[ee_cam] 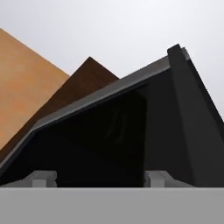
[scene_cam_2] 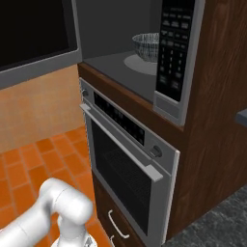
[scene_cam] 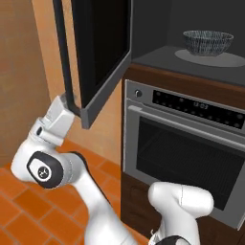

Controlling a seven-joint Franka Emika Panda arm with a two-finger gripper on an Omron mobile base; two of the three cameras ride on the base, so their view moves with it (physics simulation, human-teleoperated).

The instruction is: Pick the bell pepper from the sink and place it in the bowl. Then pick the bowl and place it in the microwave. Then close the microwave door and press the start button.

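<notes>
The wide round bowl [scene_cam: 208,42], dark blue-grey streaked outside, sits on the round turntable plate [scene_cam: 209,58] inside the built-in dark grey microwave [scene_cam: 191,28], at the upper right of the left base frame and at upper centre of the right base frame. Whether the small orange-red pepper lies in it cannot be made out from here. The large black glass microwave door [scene_cam: 98,52] in its thick grey frame hangs wide open, upper left of the left base frame, jutting out over the orange tiled floor [scene_cam: 14,191].

The white arm's two-finger gripper [scene_cam: 67,106] is raised at the door's lower outer corner, middle left of that frame, close against its back face; contact cannot be confirmed. From the hand camera the door's dark edge looms just ahead, with both finger tips [ee_cam: 41,178] set well apart at the bottom of the frame and nothing between them.

The job in hand appears to be swinging the door shut. The panel looks rigid and hinged, likely light to move but smooth and slippery, so a flat push on the grey frame near the free edge should serve better than a pinch. The steel wall oven [scene_cam: 191,143] below stays out of it.
</notes>
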